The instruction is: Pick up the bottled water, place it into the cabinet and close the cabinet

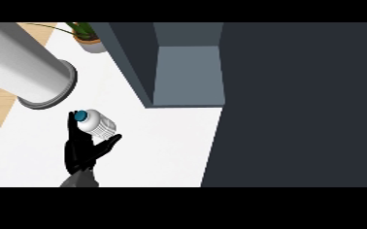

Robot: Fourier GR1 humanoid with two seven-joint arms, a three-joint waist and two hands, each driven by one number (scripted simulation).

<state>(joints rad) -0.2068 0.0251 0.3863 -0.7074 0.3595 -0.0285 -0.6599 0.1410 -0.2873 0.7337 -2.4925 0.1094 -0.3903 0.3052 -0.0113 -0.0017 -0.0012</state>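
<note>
- The white desk [158,145] fills the lower-left and middle of the frame; its widest bare stretch lies in the lower middle, between the hand and the dark panel on the right.
- A large dark panel [294,106], seemingly the cabinet's open door, covers the whole right side of the frame; its slanted left edge cuts the desk off from the middle right down to the lower middle.
- The cabinet [188,73] stands open in the upper middle, with a pale grey inner floor and a dark side wall [132,58] to its left, which bounds the desk on that side.
- A big grey cylinder [32,73] slants in from the upper left, its rimmed end resting near the left edge of the desk, just above the hand.
- A potted plant [90,40] sits at the top left, beside the cabinet's wall.
- A strip of wood-toned surface shows along the far left edge, where the white desk ends.
- The left hand [82,150] comes up from the lower left, fingers curled around the bottled water [95,123] from below and from its left side.
- The bottled water lies tilted in that hand, its teal cap toward the upper left and its ribbed body toward the lower right, left of and below the cabinet opening, well apart from it.
- The right hand does not show.
</note>
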